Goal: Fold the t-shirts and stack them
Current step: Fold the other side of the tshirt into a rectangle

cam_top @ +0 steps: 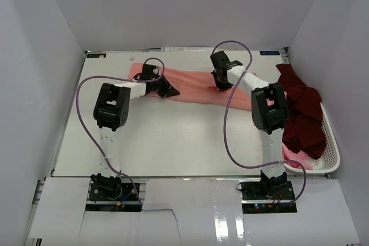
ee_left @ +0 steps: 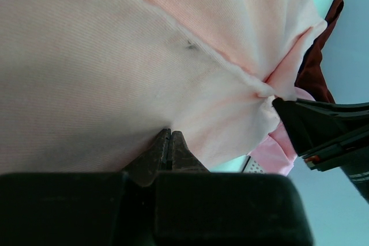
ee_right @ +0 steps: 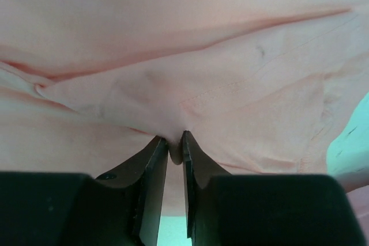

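A salmon-pink t-shirt [cam_top: 193, 86] lies stretched across the far half of the table between the two grippers. My left gripper [cam_top: 169, 91] is shut on its left part; in the left wrist view [ee_left: 169, 133] the jaws are closed tight at the cloth [ee_left: 115, 84]. My right gripper [cam_top: 221, 86] is slightly open at the right part, with a fold of cloth [ee_right: 173, 102] between the fingertips in the right wrist view [ee_right: 174, 140]. A dark maroon t-shirt [cam_top: 302, 113] is heaped in the basket, with a lighter pink t-shirt [cam_top: 297, 156] under it.
The white slotted basket [cam_top: 332, 142] stands at the table's right edge. White walls close in the table on the left, back and right. The right gripper's black body [ee_left: 328, 128] shows in the left wrist view, close to the cloth.
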You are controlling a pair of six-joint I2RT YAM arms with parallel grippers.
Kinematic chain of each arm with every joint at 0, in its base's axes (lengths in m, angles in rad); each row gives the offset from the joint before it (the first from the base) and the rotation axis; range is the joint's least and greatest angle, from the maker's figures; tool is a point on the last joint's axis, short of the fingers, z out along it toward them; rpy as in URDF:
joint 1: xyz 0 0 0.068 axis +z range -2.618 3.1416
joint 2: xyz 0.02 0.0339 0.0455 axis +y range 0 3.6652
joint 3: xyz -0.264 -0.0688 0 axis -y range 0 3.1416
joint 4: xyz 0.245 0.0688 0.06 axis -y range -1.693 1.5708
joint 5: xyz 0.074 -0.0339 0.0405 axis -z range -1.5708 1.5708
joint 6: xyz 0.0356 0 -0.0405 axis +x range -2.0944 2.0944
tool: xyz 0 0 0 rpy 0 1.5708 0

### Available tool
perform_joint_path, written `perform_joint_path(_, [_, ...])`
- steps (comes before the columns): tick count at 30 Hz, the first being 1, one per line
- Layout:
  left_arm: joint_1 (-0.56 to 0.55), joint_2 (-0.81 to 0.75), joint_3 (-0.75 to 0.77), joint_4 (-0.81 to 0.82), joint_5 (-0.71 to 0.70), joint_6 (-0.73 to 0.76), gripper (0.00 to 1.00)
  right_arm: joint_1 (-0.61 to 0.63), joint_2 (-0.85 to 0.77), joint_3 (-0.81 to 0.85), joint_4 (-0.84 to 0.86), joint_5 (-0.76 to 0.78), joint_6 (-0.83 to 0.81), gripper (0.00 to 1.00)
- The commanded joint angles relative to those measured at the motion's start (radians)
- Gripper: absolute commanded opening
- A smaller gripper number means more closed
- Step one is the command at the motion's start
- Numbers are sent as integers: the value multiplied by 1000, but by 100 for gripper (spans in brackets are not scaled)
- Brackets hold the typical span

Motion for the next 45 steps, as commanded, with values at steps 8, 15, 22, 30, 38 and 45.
perform_joint_path(8, [2,-81,-58,-16,-1,32,2,2,49,159,-24,45,-26,23])
perform_joint_path(15, [2,-82,-68,-17,-1,35,2,2,122,264,-4,51,-39,24])
perform_joint_path(22, [2,-91,-86,-16,-4,41,2,4,183,353,69,76,-46,24])
perform_joint_path(30, [2,-99,-104,-14,-4,42,2,2,211,439,154,30,-100,24])
perform_joint_path(38, [2,-99,-110,-13,-4,42,2,2,197,397,203,-10,-85,69])
perform_joint_path(45, [2,-104,-117,-11,2,41,2,0,111,322,197,-47,-63,68])
